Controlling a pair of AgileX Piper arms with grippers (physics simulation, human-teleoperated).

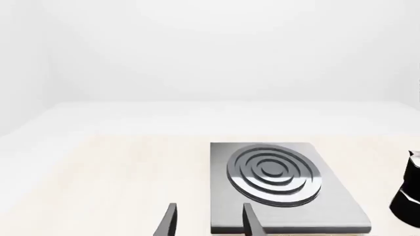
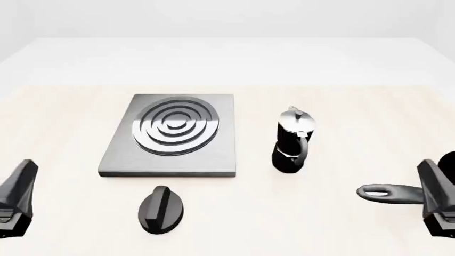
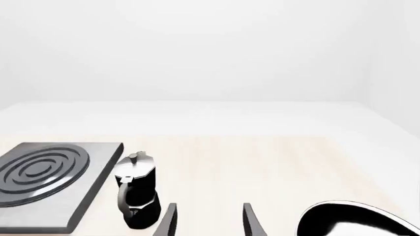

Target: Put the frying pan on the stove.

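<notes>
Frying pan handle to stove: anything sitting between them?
Yes. In the front view the moka pot stands upright between the frying pan handle and the stove, apart from both.

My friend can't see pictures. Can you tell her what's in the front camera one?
A grey stove with a shiny ringed burner sits on a pale table, nothing on it. A black knob lies in front of it and a moka pot stands to its right. The frying pan handle pokes in at the far right, beside the right hand; the left hand waits at the left edge.
</notes>
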